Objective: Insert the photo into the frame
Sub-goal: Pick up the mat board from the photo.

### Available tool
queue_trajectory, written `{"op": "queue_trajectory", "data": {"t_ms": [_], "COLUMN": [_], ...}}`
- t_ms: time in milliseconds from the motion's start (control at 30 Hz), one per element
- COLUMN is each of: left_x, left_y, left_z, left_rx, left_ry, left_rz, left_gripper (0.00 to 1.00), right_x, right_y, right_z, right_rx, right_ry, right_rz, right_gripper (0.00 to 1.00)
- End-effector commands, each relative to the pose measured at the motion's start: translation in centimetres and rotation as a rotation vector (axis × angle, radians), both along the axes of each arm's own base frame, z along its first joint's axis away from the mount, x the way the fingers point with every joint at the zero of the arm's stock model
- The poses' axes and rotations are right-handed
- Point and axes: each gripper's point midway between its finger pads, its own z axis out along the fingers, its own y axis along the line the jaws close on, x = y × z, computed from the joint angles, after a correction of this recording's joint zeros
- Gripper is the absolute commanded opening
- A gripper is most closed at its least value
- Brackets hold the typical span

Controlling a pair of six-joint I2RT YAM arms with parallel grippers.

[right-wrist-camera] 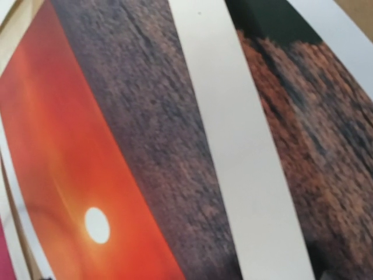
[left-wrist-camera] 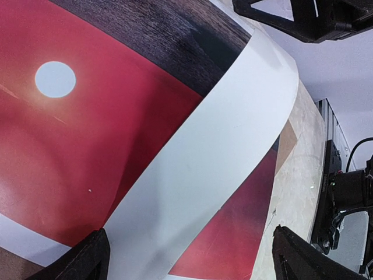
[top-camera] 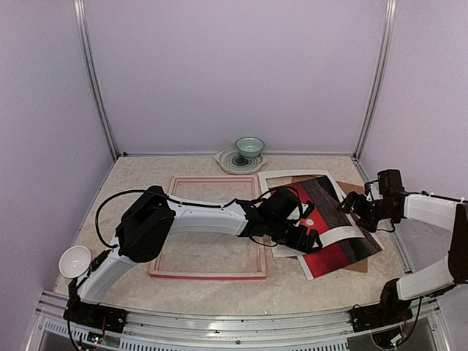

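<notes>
Frame (top-camera: 208,276): flat on the table, its opening shows only tabletop.
Photo (top-camera: 333,252): just right of the frame, wholly outside it and skewed.
White mat border (top-camera: 344,235): lies across the photo, one strip bowed upward.
Left gripper (top-camera: 306,240): right of the frame, over the photo; jaws wide apart around the bowed strip, clamping nothing.
Right gripper (top-camera: 352,206): at the photo's edge farthest from the frame; jaws apart, holding nothing.
Progress: seemingly early; the photo is not yet freed from the mat border, moved or seated in the frame.

Left arm (top-camera: 201,217) and right arm (top-camera: 431,210): white links, bulky black joints. The left end effector (top-camera: 311,240) is black; a thin black cable (top-camera: 98,218) apparently leaves that arm's base.
</notes>
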Motion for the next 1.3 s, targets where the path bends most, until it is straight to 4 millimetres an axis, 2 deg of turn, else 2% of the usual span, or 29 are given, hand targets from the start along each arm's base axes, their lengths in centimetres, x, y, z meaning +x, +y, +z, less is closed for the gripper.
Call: {"op": "queue_trajectory", "data": {"t_ms": [0,333,633,933,1267], "left_x": [-1.5,-1.6,-1.4,-1.4,-1.4], "left_y": [0.0,0.1,0.2,0.2,0.4], "left_z": [-2.1,-2.0,-2.1,-2.3,-2.5], "left_rx": [0.034,0.032,0.033,0.033,0.034], "left_ry": [0.030,0.026,0.027,0.031,0.035], "left_rz": [-0.042,-0.042,-0.037,-0.038,-0.037], "left_gripper": [0.96,0.96,0.96,0.96,0.96], "right_x": [0.6,0.2,-0.4,-0.3,-0.6], "right_y": [0.5,0.9,2.5,2.9,3.4], "right_z": [1.8,3.0,3.6,6.4,7.1], "right_rx": [0.052,0.233,0.418,0.499,0.576], "right_ry": [-0.042,-0.089,-0.127,-0.192,-0.195], "right_rz": [0.012,0.025,0.090,0.118,0.125], "right_gripper": [0.99,0.99,0.99,0.99,0.99]}}
